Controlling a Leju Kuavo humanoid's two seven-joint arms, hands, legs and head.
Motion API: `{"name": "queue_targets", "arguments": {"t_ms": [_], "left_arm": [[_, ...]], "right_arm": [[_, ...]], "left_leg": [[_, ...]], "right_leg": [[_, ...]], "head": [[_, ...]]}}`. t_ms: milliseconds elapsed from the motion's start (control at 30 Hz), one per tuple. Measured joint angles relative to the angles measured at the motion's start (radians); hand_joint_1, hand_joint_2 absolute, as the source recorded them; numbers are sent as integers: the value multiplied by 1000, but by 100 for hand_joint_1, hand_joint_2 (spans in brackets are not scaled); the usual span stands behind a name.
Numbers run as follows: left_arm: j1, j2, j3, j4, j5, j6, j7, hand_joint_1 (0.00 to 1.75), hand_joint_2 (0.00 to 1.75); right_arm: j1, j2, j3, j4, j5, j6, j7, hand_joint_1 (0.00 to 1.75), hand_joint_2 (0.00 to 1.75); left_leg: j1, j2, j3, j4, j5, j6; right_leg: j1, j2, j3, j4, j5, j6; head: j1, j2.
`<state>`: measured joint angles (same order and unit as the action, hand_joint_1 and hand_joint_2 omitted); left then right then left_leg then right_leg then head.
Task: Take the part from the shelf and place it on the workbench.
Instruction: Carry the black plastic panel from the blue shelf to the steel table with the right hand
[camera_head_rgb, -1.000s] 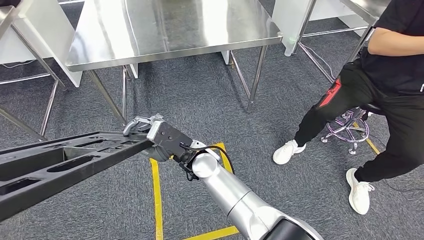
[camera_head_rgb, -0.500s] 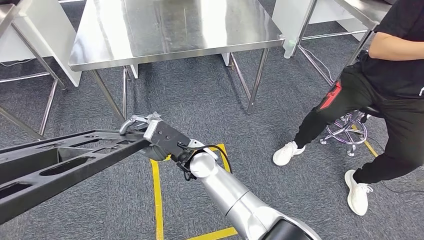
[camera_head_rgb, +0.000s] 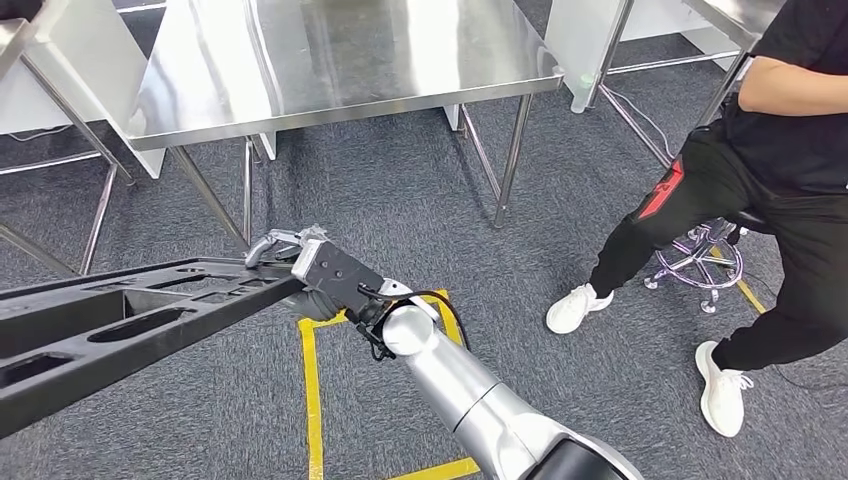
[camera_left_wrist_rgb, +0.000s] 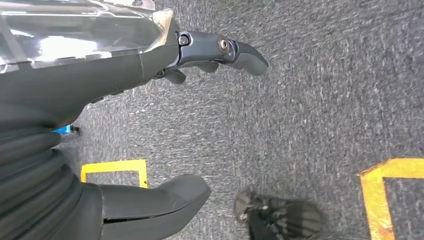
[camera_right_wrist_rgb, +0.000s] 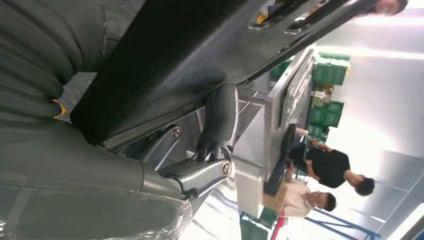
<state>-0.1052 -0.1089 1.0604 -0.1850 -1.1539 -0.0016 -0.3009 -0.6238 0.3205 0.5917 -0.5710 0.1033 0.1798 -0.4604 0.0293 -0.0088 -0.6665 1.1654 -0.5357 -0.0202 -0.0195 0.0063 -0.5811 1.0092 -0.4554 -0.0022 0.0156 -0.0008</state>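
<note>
- Nearest, the right hand (camera_head_rgb: 310, 268) grips one end of the long black part (camera_head_rgb: 120, 325) above grey carpet (camera_head_rgb: 400, 200) with yellow tape (camera_head_rgb: 312, 390).
- Left hand (camera_left_wrist_rgb: 150, 125) hangs, fingers (camera_left_wrist_rgb: 240, 50) apart, holding nothing.
- Beyond stands the steel worktop (camera_head_rgb: 340, 60), open carpet before its edge; a seated person (camera_head_rgb: 770, 170) to the right.

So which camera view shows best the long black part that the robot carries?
The head view: the black part stretches along the picture, with its cutouts, gripped at one end by the right hand. The right wrist view shows a close stretch of it.
</note>
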Motion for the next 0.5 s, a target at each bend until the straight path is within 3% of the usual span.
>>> {"name": "queue_targets", "arguments": {"t_ms": [67,100,133,200,233,300,400,433,500], "left_arm": [[2,1,0,0,-1,1,1,0,175],[2,1,0,0,-3,1,2,0,175],[2,1,0,0,-4,1,2,0,175],[1,2,0,0,-7,1,3,0,175],[0,3,0,0,-8,1,3,0,175],[-2,3,-1,0,-8,1,3,0,175],[-2,2,-1,0,-10,1,5,0,175],[-2,2,-1,0,-10,2,5,0,175],[-3,2,-1,0,-10,3,5,0,175]], "right_arm": [[2,0,0,0,1,0,0,175,175],[3,0,0,1,1,0,0,175,175],[4,0,0,1,2,0,0,175,175],[3,0,0,1,2,1,0,175,175],[1,0,0,1,2,1,0,175,175],[-1,0,0,1,2,2,0,175,175],[-3,0,-1,0,3,2,0,175,175],[-4,0,-1,0,3,2,-1,175,175],[-5,-2,-1,0,4,2,-1,175,175]], "left_leg": [[0,2,-69,113,-29,-2],[0,2,-82,123,-18,-1],[0,3,-76,93,12,1],[0,8,-19,-38,86,8],[-3,11,10,-97,107,11],[-9,12,37,-146,109,17],[-11,6,44,-155,106,32],[-10,5,47,-159,106,39],[-10,5,54,-162,102,51]], "right_leg": [[3,-1,5,0,-5,-6],[4,-1,8,0,-7,-8],[4,-1,11,0,-10,-8],[6,0,21,0,-19,-3],[9,1,24,1,-23,2],[15,0,24,0,-29,13],[14,-3,20,5,-39,28],[13,-4,7,29,-50,30],[13,-4,-51,137,-90,27]], "head": [[0,0],[0,0],[0,0],[0,0],[0,0],[1,0],[1,0],[2,0],[3,0]]}}
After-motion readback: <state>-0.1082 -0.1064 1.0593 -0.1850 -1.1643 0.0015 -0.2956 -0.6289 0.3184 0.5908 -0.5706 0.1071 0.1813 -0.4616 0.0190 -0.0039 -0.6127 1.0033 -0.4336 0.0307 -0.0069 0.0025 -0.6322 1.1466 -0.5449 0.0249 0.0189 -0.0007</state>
